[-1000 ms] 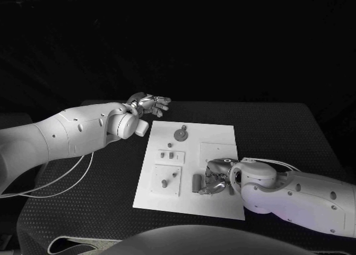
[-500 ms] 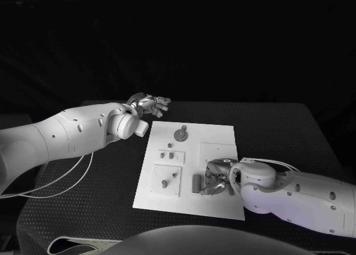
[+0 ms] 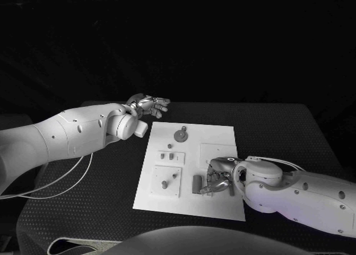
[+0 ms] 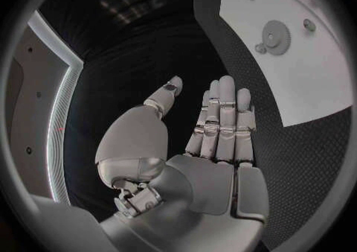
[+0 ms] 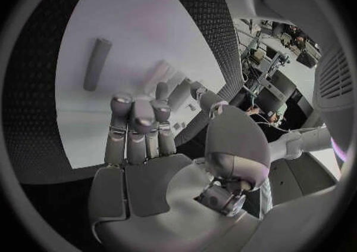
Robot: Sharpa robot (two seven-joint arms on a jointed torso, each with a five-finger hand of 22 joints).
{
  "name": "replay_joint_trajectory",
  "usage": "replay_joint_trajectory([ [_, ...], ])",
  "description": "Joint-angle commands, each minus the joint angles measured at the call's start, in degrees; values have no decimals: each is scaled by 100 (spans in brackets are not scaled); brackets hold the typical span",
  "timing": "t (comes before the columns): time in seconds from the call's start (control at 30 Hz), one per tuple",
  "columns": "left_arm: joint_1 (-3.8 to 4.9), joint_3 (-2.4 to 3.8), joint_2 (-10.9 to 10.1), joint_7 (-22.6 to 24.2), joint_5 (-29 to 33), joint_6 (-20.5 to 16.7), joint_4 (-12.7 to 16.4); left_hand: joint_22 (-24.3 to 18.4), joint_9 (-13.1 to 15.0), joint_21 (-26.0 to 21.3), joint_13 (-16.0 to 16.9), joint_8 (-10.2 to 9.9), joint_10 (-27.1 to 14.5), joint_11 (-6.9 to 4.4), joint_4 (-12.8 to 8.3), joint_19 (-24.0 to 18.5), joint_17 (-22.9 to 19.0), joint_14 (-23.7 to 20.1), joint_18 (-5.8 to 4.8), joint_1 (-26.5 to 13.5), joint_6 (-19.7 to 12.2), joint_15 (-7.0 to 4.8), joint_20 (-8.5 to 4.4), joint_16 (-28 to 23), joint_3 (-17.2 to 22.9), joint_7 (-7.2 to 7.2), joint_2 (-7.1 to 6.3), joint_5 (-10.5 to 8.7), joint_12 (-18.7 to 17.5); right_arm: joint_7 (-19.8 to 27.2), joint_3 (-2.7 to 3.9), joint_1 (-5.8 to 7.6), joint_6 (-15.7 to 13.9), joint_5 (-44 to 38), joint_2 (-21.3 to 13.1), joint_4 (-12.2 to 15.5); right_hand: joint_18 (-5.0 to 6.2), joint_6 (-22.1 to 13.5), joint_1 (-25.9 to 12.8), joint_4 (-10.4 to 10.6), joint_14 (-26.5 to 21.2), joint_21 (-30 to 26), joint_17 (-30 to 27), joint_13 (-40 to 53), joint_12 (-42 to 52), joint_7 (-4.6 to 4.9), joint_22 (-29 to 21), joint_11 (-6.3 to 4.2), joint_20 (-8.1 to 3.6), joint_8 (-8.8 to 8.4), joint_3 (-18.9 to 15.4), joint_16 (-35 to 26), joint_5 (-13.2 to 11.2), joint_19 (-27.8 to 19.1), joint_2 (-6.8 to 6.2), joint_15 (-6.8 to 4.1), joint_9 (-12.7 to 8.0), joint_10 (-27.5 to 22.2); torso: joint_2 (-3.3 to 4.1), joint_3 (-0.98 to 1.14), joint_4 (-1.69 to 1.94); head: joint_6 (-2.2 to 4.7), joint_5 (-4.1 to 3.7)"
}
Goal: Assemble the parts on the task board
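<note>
White task board lies in the middle of the black table, with several small grey parts on it. Toward its far end one round gear lies flat with a peg just beyond it and a small round piece beside it; in the left wrist view the same gear sits with two small round pieces near it. Two short pegs stand side by side on a raised square plate at the board's left side, and two pegs stand on a second square plate nearer the robot. One grey bar lies flat on the near part of the board; in the right wrist view it lies apart from the fingertips. The right hand is low over the near right part of the board, just beside the bar, its fingers together and bent forward; it holds nothing. The left hand hovers over the table beyond the board's far left corner, fingers straight and side by side, thumb apart, holding nothing.
</note>
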Motion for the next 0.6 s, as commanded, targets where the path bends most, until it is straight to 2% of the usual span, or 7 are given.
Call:
replay_joint_trajectory([
  [0.03, 8, 3, 16, 12, -43, 90, 13, 6, -10, -33, -4, 25, -37, -7, 29, -27, 7, 5, -3, -42, -33, 28, -173, -32, -5, -4, -3, -33, 2, 225, 61, 14, -163, 45, -16, -2, 73, -53, 48, -53, 2, 15, -10, 9, -17, 2, -12, 7, 0, -38, -37, 16, 2, -41, -8, -27, 13, -42, 2, -1, -3, 10, -5],
  [0.07, 8, 3, 18, 14, -43, 95, 16, 7, -10, -34, -4, 25, -37, -7, 28, -27, 7, 5, -3, -42, -33, 28, -173, -32, -4, -4, -4, -33, 2, 225, 75, 19, -155, 46, -25, -3, 73, -55, 52, -59, 3, 15, -10, 10, -16, 3, -12, 8, 0, -39, -42, 17, 3, -41, -8, -27, 14, -42, 2, -1, -3, 10, -5],
  [0.17, 8, 3, 17, 17, -43, 99, 22, 7, -10, -34, -4, 26, -38, -7, 27, -27, 7, 5, -2, -40, -33, 28, -174, -32, -4, -4, -4, -33, 2, 213, 187, 51, -152, 81, -121, 22, 73, -64, 68, -74, 4, 16, -11, 13, -13, 5, -16, 10, -3, -44, -53, 18, 4, -40, -4, -26, 16, -41, 1, -2, -2, 22, -9],
  [0.3, 8, 3, -1, 19, -43, 95, 23, 8, -11, -34, -5, 26, -39, -7, 27, -27, 9, 6, -2, -39, -34, 28, -174, -32, -4, -4, -6, -33, 2, 292, 251, 182, -175, 199, -269, -75, 73, -198, 117, -72, 8, 14, -15, 19, 1, 49, -32, 52, -8, -116, -40, 18, 2, -34, 22, -2, 1, -22, -1, 1, -6, 43, -10],
  [0.47, 8, 2, -4, 28, -43, 96, 28, 9, -11, -35, -4, 27, -39, -7, 27, -26, 10, 6, -2, -38, -34, 28, -174, -32, -3, -4, -5, -33, 2, 369, 268, 352, -194, 905, -433, -242, 73, -257, 327, -96, 10, 15, -20, 22, 0, 79, -46, 83, -13, -124, 98, 16, -9, -37, 61, 27, 36, -32, -5, 3, -22, 60, -23],
  [0.53, 8, 2, -4, 33, -43, 89, 32, 10, -12, -35, -4, 27, -39, -7, 26, -26, 10, 6, -2, -37, -34, 27, -174, -32, -3, -4, -5, -33, 2, 287, 268, 398, -129, 1445, -498, -295, 73, -263, 468, -121, 11, 17, -23, 24, 0, 85, -52, 90, -11, -99, 185, 15, -9, -38, 123, 38, 84, -43, -1, 5, -13, 71, -40],
  [0.6, 8, 2, -5, 35, -43, 90, 32, 10, -12, -35, -4, 28, -39, -7, 26, -26, 11, 6, -1, -36, -34, 27, -174, -32, -2, -4, -4, -33, 2, 129, 268, 413, 93, 1743, -550, -305, 73, -211, 537, -123, 8, 18, -25, 27, -3, 74, -56, 84, 3, -27, 232, 11, -10, -47, 158, 39, 168, -58, 1, 7, -8, 77, -54],
])
